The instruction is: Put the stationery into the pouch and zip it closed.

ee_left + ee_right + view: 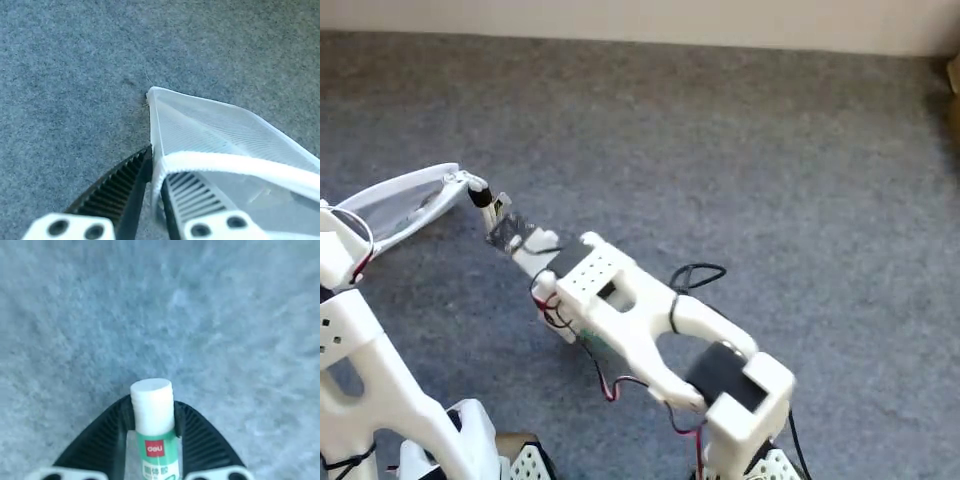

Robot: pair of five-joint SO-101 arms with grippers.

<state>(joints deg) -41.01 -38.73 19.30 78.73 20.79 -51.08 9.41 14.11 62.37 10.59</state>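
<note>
Parts of pouch (225,130), glue stick (152,412) off-frame

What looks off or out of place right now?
Nothing stands out. The left hand pinches the pouch by its edge, and the right hand grips the glue stick straight, not skewed.

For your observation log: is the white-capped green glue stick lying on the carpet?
No, the right tool holds the white-capped green glue stick.
</note>
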